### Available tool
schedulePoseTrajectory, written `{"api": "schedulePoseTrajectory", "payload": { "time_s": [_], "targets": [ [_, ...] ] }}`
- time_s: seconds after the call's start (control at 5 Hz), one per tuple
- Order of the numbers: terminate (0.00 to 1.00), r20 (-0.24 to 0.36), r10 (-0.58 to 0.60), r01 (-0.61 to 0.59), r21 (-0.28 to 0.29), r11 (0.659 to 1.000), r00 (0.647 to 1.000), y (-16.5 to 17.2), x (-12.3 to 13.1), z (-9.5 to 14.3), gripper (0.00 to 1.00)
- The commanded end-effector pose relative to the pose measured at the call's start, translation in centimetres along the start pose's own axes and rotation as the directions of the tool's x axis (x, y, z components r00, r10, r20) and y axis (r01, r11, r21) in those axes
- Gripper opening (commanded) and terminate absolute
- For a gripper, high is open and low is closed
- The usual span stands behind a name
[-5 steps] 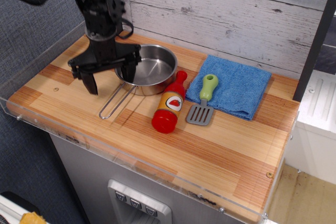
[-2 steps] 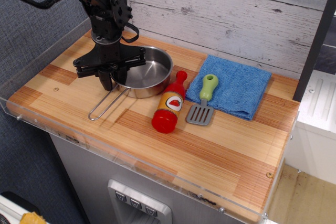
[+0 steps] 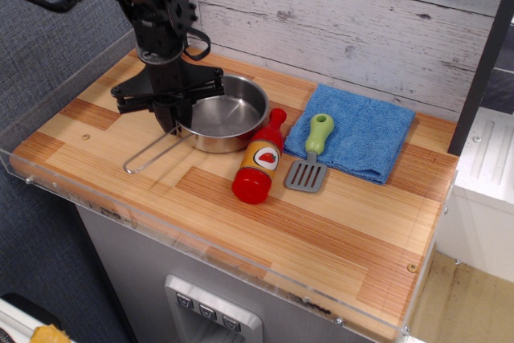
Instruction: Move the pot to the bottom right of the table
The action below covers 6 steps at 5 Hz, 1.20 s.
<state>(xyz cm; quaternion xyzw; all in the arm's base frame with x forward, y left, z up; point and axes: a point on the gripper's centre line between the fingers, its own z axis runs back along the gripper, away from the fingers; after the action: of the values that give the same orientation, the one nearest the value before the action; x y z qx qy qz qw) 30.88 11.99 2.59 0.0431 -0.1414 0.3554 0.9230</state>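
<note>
The pot (image 3: 229, 114), a shallow shiny steel pan, sits at the back left of the table (image 3: 321, 226). Its wire loop handle (image 3: 148, 154) points toward the front left. My black gripper (image 3: 172, 120) comes down from above at the pot's left rim, where the handle joins. Its fingers are closed together on the rim. The pot looks level, and I cannot tell whether it still rests on the wood.
A red bottle (image 3: 259, 162) lies right beside the pot's right side. A spatula with a green handle (image 3: 311, 153) lies on the edge of a blue cloth (image 3: 357, 130) at the back right. A clear acrylic rim (image 3: 201, 242) edges the table.
The gripper's fingers were spread wide over the pot's left rim and have closed on it. The pot's handle has swung to the left.
</note>
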Motion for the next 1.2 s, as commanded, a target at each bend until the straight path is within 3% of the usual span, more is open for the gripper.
{"api": "schedulePoseTrajectory", "payload": {
  "time_s": [0.0, 0.2, 0.6, 0.8, 1.0],
  "targets": [
    [0.00, 0.144, -0.114, 0.127, -0.085, 0.988, 0.983, -0.8, 3.2, 5.9, 0.00],
    [0.00, 0.192, -0.220, 0.248, -0.136, 0.959, 0.956, -2.5, 3.8, 8.0, 0.00],
    [0.00, 0.259, -0.487, 0.540, -0.207, 0.816, 0.834, -5.0, 1.9, 10.0, 0.00],
    [0.00, 0.310, -0.568, 0.638, -0.220, 0.738, 0.763, -5.3, 0.6, 11.1, 0.00],
    [0.00, 0.323, -0.624, 0.699, -0.231, 0.677, 0.711, -5.4, -0.8, 11.6, 0.00]
  ]
}}
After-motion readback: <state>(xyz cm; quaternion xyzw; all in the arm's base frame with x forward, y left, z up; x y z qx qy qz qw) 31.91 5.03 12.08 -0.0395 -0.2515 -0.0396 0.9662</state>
